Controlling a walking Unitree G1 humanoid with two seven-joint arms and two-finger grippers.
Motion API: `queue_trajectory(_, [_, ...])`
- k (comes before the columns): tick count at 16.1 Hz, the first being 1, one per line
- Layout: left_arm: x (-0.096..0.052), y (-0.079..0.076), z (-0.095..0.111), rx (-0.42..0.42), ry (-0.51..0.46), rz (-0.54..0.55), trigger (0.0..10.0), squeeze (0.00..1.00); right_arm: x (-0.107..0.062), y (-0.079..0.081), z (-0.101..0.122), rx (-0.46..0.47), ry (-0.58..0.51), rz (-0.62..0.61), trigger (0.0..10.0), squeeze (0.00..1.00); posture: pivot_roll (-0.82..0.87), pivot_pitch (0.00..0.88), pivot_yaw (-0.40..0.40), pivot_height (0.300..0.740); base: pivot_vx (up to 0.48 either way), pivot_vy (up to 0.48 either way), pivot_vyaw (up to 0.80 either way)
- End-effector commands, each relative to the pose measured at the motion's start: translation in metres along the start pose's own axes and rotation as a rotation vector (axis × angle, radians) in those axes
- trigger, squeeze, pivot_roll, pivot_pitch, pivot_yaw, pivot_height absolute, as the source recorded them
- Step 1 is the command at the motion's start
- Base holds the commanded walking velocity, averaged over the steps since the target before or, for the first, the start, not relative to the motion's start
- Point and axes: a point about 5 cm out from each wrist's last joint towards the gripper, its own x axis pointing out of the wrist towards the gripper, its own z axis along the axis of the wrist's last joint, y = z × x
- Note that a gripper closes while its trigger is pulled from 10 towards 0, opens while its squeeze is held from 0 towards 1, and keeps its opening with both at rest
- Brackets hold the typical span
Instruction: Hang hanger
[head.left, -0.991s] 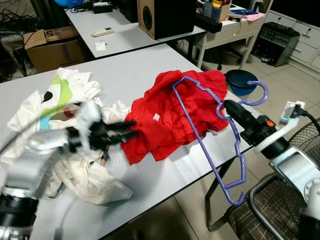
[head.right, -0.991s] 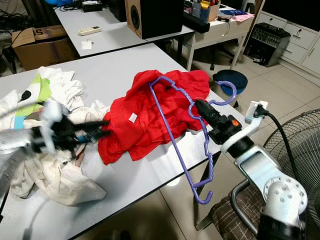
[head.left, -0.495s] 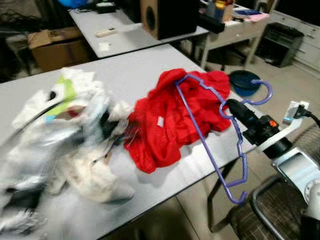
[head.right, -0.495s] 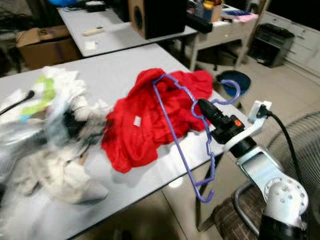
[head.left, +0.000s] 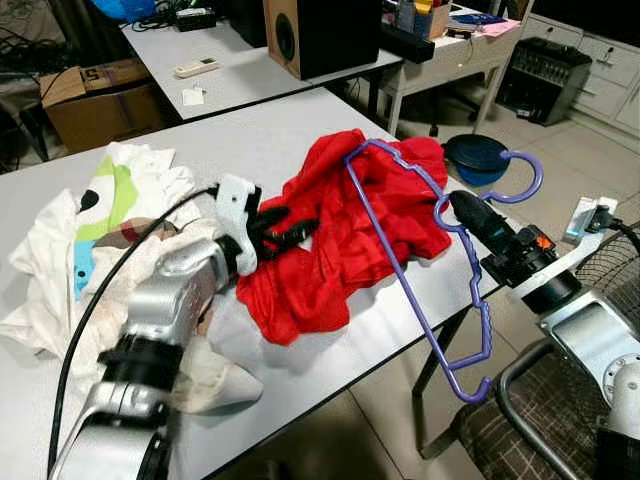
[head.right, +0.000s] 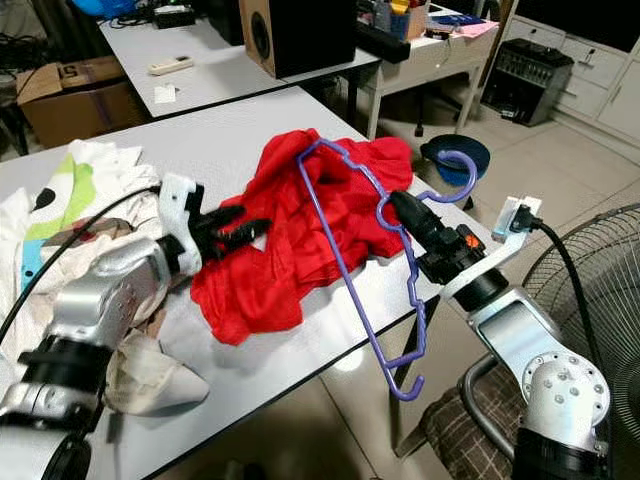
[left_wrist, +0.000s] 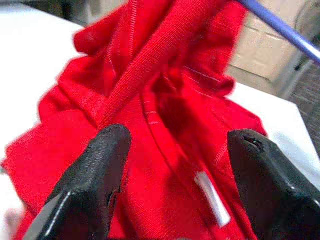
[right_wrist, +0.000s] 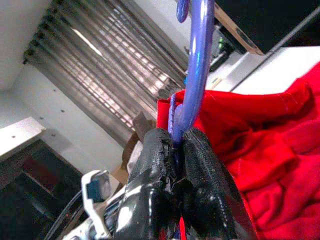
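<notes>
Left gripper (head.left: 298, 226) extended forward, fingers spread; right gripper (head.right: 400, 208) pinched closed, arm angled inward.

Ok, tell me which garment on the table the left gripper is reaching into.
The red shirt; the left gripper is open over its folds, while the white printed garment lies to the left of it.

Red garment, purple hanger
A red garment (head.left: 340, 240) and purple hanger (head.left: 420, 270) are seen on a pale grey surface (head.left: 230, 140).

It looks like an office or lab workroom: grey desks (head.left: 250, 150) stand in rows on a tiled floor (head.left: 590, 150), with a big speaker (head.left: 320, 35), a cardboard box (head.left: 105, 95), tangled cables (head.left: 20, 40) and white drawer units (head.left: 600, 55) along the far edge.
</notes>
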Motion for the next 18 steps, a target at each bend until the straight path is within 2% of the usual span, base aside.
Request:
queue_trajectory(1, [0.0, 0.004, 0.002, 0.03, 0.005, 0.02, 10.0, 1.0, 0.003, 0.011, 0.006, -0.023, -0.031, 0.061, 10.0, 0.0, -0.07, 0.0, 0.082, 0.74, 0.0, 0.0, 0.0])
queue_trajectory(2, [0.002, 0.005, -0.003, 0.037, 0.027, 0.029, 10.0, 1.0, 0.003, 0.012, 0.006, -0.022, -0.033, 0.067, 10.0, 0.0, -0.07, 0.0, 0.082, 0.74, 0.0, 0.0, 0.0])
queue_trajectory(3, [0.005, 0.007, -0.008, 0.035, 0.049, 0.046, 10.0, 0.92, 0.003, 0.012, 0.006, -0.022, -0.034, 0.07, 10.0, 0.0, -0.07, 0.0, 0.082, 0.74, 0.0, 0.0, 0.0])
queue_trajectory(4, [0.007, 0.006, -0.011, 0.037, 0.061, 0.025, 10.0, 0.24, 0.003, 0.011, 0.006, -0.021, -0.035, 0.072, 10.0, 0.0, -0.07, 0.0, 0.082, 0.74, 0.0, 0.0, 0.0])
queue_trajectory(5, [0.009, 0.009, -0.01, 0.028, 0.042, 0.057, 10.0, 0.0, 0.003, 0.012, 0.007, -0.021, -0.036, 0.075, 10.0, 0.0, -0.08, 0.0, 0.085, 0.74, 0.0, 0.0, 0.0])
queue_trajectory(7, [0.008, 0.01, 0.0, 0.035, -0.032, 0.057, 10.0, 0.0, 0.003, 0.012, 0.008, -0.023, -0.038, 0.077, 10.0, 0.0, -0.08, 0.0, 0.087, 0.74, 0.0, 0.0, 0.0])
queue_trajectory(8, [0.005, 0.01, 0.005, 0.007, -0.069, 0.024, 10.0, 0.0, 0.003, 0.013, 0.008, -0.023, -0.038, 0.079, 10.0, 0.0, -0.08, 0.0, 0.088, 0.74, 0.0, 0.0, 0.0])
queue_trajectory(9, [-0.001, 0.005, 0.007, 0.01, -0.076, -0.084, 10.0, 0.95, 0.002, 0.012, 0.008, -0.023, -0.038, 0.078, 10.0, 0.0, -0.08, 0.0, 0.086, 0.74, 0.0, 0.0, 0.0])
queue_trajectory(10, [-0.01, 0.002, 0.009, 0.038, -0.067, -0.222, 10.0, 1.0, 0.001, 0.012, 0.008, -0.023, -0.037, 0.077, 10.0, 0.0, -0.08, 0.0, 0.086, 0.74, 0.0, 0.0, 0.0])
queue_trajectory(11, [-0.014, 0.008, 0.012, 0.064, -0.067, -0.221, 10.0, 1.0, 0.001, 0.012, 0.007, -0.021, -0.033, 0.08, 10.0, 0.0, -0.08, 0.0, 0.085, 0.74, 0.0, 0.0, 0.0])
queue_trajectory(12, [-0.012, 0.016, 0.015, 0.085, -0.078, -0.166, 10.0, 1.0, 0.001, 0.012, 0.006, -0.02, -0.027, 0.087, 10.0, 0.0, -0.08, 0.0, 0.084, 0.74, 0.0, 0.0, 0.0])
queue_trajectory(15, [0.002, 0.014, 0.005, 0.086, -0.042, -0.126, 10.0, 1.0, 0.002, 0.013, 0.007, -0.017, -0.024, 0.099, 10.0, 0.0, -0.08, 0.0, 0.085, 0.74, 0.0, 0.0, 0.0])
queue_trajectory(16, [0.005, 0.015, 0.001, 0.091, -0.02, -0.095, 10.0, 0.68, 0.002, 0.014, 0.007, -0.018, -0.025, 0.1, 10.0, 0.0, -0.08, 0.0, 0.086, 0.74, 0.0, 0.0, 0.0])
queue_trajectory(17, [0.008, 0.015, -0.001, 0.075, -0.022, -0.083, 10.0, 0.31, 0.002, 0.014, 0.007, -0.018, -0.026, 0.103, 10.0, 0.0, -0.09, 0.0, 0.087, 0.74, 0.0, 0.0, 0.0])
queue_trajectory(18, [0.009, 0.014, -0.001, 0.052, -0.039, -0.091, 0.0, 0.0, 0.002, 0.014, 0.007, -0.018, -0.026, 0.103, 10.0, 0.0, -0.09, 0.0, 0.089, 0.74, 0.0, 0.0, 0.0])
